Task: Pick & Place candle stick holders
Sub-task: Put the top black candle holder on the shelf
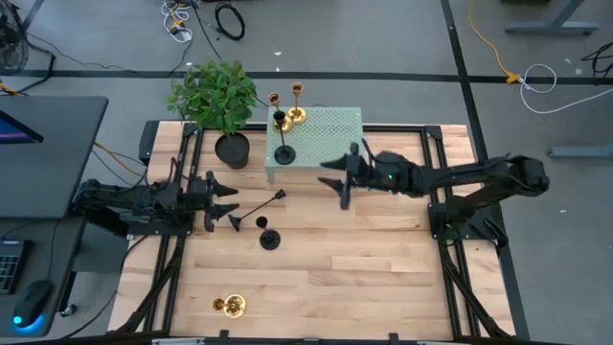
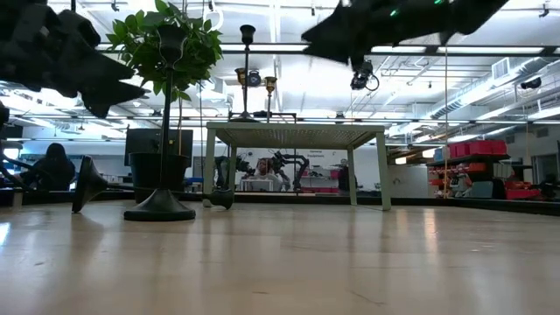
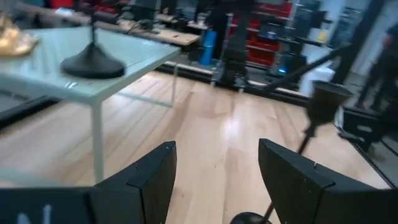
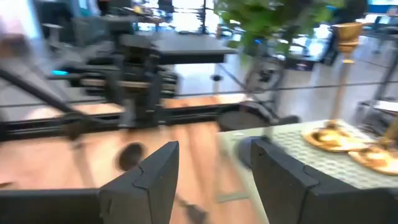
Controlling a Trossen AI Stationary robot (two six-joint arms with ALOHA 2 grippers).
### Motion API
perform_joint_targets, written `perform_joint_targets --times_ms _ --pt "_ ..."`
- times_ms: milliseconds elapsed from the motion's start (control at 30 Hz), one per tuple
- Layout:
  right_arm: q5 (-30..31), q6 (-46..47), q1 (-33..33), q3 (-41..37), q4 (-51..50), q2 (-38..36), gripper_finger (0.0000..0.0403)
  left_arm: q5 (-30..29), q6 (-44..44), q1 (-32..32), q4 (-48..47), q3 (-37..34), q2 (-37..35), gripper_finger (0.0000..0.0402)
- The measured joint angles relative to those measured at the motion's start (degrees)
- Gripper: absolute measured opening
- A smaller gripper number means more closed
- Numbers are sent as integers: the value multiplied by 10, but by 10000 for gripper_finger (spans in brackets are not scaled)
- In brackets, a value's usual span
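Note:
A small pale green table [image 1: 326, 139] stands at the far middle of the wooden table. On it stand two gold holders [image 1: 297, 105] [image 1: 273, 101] and one black holder [image 1: 284, 153]. Another black holder [image 1: 259, 208] lies on its side on the wood, and a third black one [image 1: 270, 240] stands upright on its round base. A gold holder [image 1: 230, 305] stands near the front edge. My left gripper [image 1: 223, 203] is open, with the lying holder's base [image 1: 235, 223] close by its fingertips. My right gripper [image 1: 343, 177] is open and empty, raised beside the green table.
A black plant pot with green leaves [image 1: 230, 144] stands left of the green table, close to the left arm. The wood at the middle and right front is bare. In the low view the standing black holder [image 2: 162, 206] is nearest, and both grippers hang high.

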Motion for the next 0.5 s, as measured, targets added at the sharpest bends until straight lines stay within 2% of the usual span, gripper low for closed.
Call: perform_joint_targets --times_ms 233,500 --pt "2 12 82 -40 -4 -50 199 -43 -74 0 7 0 69 227" --pt "54 14 148 -50 -36 -61 199 -68 -130 3 2 42 190 227"
